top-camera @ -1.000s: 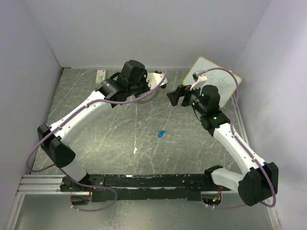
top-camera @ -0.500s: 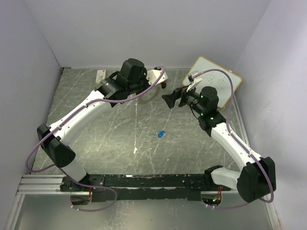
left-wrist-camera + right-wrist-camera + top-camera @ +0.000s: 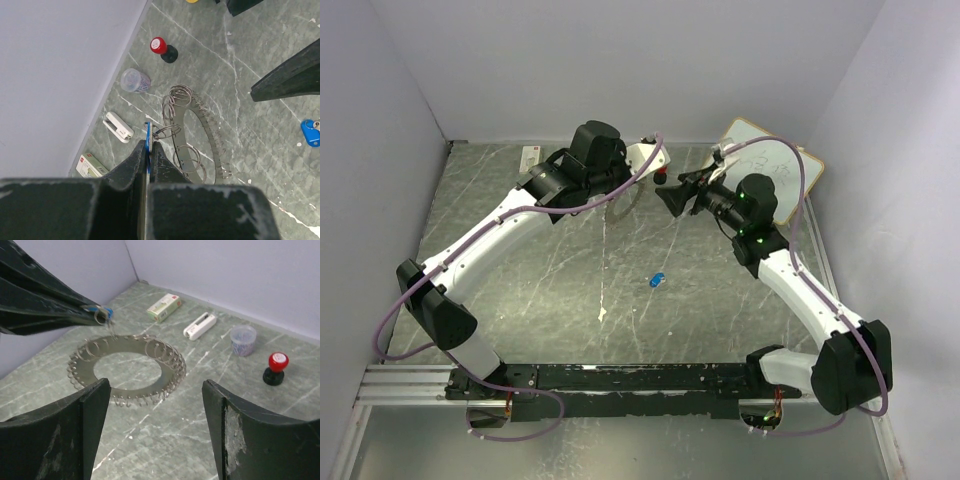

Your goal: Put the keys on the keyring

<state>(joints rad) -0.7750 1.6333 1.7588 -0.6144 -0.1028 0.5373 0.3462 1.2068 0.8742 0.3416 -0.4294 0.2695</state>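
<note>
The round grey metal keyring with many small wire loops around its edge (image 3: pixel 127 344) hangs tilted from the left gripper above the green stone table (image 3: pixel 520 300). One tiny blue key (image 3: pixel 147 134) is pinched tight in the left gripper (image 3: pixel 148 149). It hangs just above the ring's edge, at about 11 o'clock in the right wrist view. A small wire loop touches this key, but it is too small to tell if the key is hooked on. The other tiny blue key with a white part (image 3: pixel 658 279) lies loose on the table. In the top view it is well apart from the ring, at about 5 o'clock. The right gripper (image 3: pixel 667 196) is wide open and holds nothing, near the ring at 3 o'clock. So the job looks only just begun. At best one key is going on, and the second key is not picked up yet.
</note>
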